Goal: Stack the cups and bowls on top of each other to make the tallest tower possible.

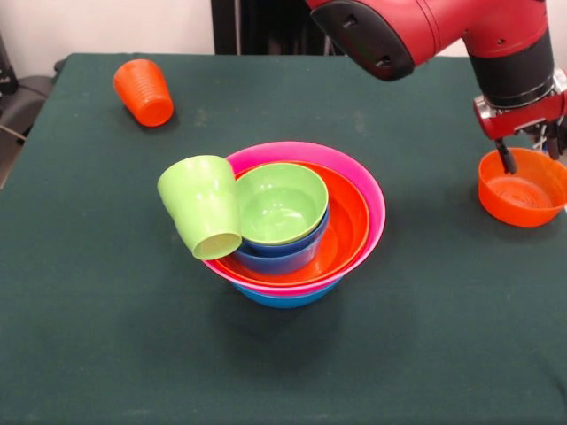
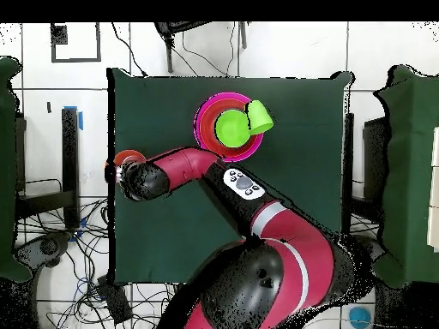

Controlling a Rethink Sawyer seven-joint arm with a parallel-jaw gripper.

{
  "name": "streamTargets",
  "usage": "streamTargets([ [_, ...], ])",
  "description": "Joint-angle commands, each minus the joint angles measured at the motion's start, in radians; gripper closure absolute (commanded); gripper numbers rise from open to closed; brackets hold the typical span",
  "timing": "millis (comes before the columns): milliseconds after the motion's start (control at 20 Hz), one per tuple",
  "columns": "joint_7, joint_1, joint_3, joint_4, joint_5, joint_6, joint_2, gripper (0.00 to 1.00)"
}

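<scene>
Two views show the same green-covered tabletop (image 1: 106, 354).

In the front view, the red and black arm (image 1: 425, 31) comes down from the top right, and its tool (image 1: 530, 149) hangs at the small orange plastic bowl (image 1: 523, 188) near the right edge. One dark finger (image 1: 508, 158) dips inside that bowl close to its far rim; the other is at the picture's edge, and the tool is apart, not clamped on the rim. Well off to the tool's side, toward the middle, stands the tower (image 1: 297, 230): a wide blue glossy bowl (image 1: 288, 298) at the bottom, a large pink bowl (image 1: 372, 208) in it, a large orange bowl (image 1: 345, 226) in that, then two smaller blue bowls (image 1: 283, 255) and a small lime-green bowl (image 1: 282, 204) on top. A lime-green plastic tumbler (image 1: 202, 205) leans tilted against the tower's side away from the tool, its narrow base facing down and toward the camera. Further off in that direction, near the far corner, a ribbed orange tumbler (image 1: 143, 92) lies alone, clear of everything.

In the overhead view, the arm (image 2: 184, 167) covers the tool entirely, and only a sliver of the small orange bowl (image 2: 127, 157) shows beside it. The tower (image 2: 230, 127) appears as nested pink and orange rings around the green bowl, with the lime-green tumbler (image 2: 261, 116) at its rim on the side away from the arm's end. The ribbed orange tumbler and the bottom blue bowl cannot be made out here.
</scene>
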Motion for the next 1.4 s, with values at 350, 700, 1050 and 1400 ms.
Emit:
streamTargets([
  [350, -0.006, 0.038, -0.116, -0.094, -0.06, -0.025, -0.02, 0.0],
  [700, 0.004, 0.077, -0.166, -0.132, -0.074, -0.036, -0.016, 0.0],
  [1050, -0.007, 0.08, -0.177, -0.135, -0.066, -0.037, -0.02, 0.0],
  [1400, -0.003, 0.09, -0.199, -0.14, -0.07, -0.048, -0.025, 0.0],
])
